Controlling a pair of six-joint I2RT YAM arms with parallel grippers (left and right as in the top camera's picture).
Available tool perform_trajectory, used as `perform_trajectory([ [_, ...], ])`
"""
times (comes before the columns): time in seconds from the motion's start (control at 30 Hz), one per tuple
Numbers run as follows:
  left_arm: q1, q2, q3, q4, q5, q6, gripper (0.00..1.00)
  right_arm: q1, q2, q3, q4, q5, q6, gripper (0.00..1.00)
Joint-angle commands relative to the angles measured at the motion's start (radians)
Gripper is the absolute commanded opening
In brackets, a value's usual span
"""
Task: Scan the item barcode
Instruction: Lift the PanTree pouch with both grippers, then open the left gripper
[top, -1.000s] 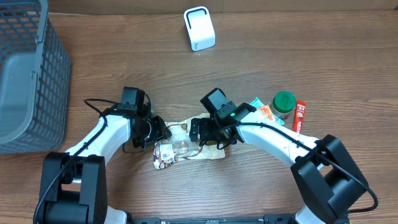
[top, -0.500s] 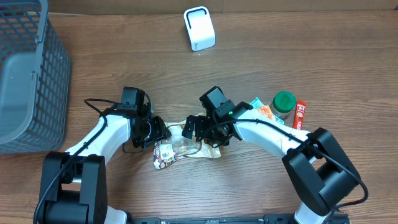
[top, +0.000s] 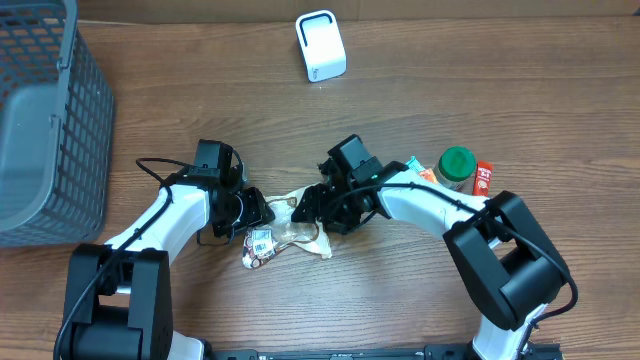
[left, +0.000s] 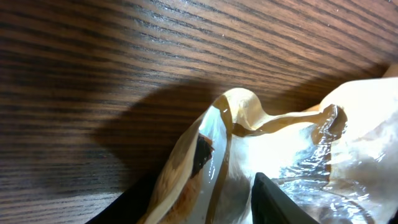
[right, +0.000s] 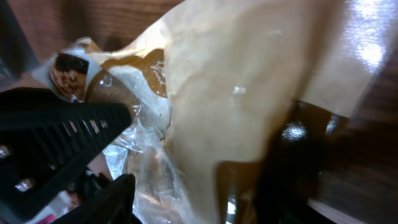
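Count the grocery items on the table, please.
4: a bag at the centre; at the right a packet, a green-lidded jar and a red sachet. Others may be hidden.

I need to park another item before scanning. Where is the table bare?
Bare wood between the basket and the scanner, and right of the scanner beyond the green-lidded jar. Crowded at centre, where the left gripper and right gripper flank the snack bag, and around the jar and red packet.
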Motion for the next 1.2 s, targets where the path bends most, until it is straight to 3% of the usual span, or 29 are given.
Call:
perform_trajectory([
  [0.0, -0.007, 0.034, -0.013, -0.005, -0.004, 0.025, 0.42, -0.018, 0.008, -0.006, 0.022, -0.092, -0.030, 0.63],
  [0.5, -0.007, 0.034, -0.013, 0.014, -0.004, 0.025, 0.43, -0.015, 0.009, -0.047, 0.097, -0.055, -0.037, 0.58],
  [0.73, -0.007, 0.034, -0.013, 0.015, -0.004, 0.025, 0.43, -0.011, 0.009, -0.052, 0.134, -0.079, -0.012, 0.45],
  [1.03, -0.007, 0.034, -0.013, 0.018, -0.005, 0.026, 0.44, -0.003, 0.009, -0.052, 0.213, -0.172, 0.029, 0.42],
  [1.17, -0.007, 0.034, -0.013, 0.019, -0.005, 0.026, 0.44, -0.003, 0.009, -0.052, 0.212, -0.167, 0.024, 0.33],
])
